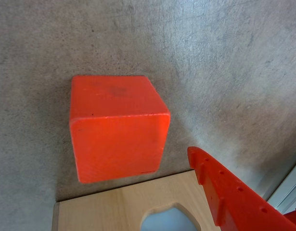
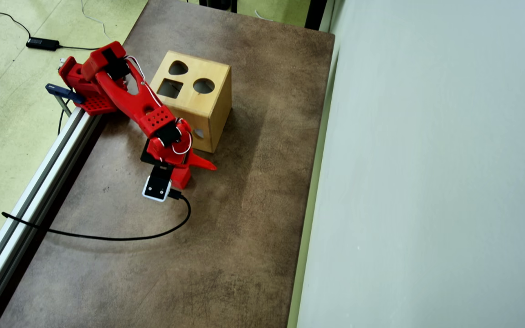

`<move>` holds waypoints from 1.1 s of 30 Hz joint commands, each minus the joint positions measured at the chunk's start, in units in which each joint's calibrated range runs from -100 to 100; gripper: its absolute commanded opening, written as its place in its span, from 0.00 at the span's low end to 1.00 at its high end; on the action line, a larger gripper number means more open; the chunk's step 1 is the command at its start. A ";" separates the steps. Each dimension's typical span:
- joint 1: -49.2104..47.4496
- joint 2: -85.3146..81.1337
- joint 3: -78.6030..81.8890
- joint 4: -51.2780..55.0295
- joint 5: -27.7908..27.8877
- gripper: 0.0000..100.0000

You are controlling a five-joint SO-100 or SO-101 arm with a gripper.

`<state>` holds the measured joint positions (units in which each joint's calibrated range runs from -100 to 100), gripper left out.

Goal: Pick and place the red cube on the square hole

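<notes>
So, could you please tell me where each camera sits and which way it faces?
Wrist view: rides on the arm, looking down at the red cube on the table, box edge below; one red finger shows.
Overhead view: fixed above, looking down on table, wooden box and whole arm; gripper.
Shared: the wooden box and gripper; in the overhead view the cube is mostly hidden.

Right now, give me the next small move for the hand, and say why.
Probably lower the hand around the red cube before closing: in the wrist view the cube sits free on the table beside the wooden box, apart from the one visible finger.
</notes>
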<state>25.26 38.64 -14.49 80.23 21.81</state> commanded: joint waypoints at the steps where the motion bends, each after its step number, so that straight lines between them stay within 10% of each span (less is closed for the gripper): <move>1: 0.30 -0.89 -1.88 0.07 -0.29 0.68; 33: 2.23 -0.98 -1.16 -8.05 -0.29 0.56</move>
<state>26.99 38.64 -14.49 74.09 21.81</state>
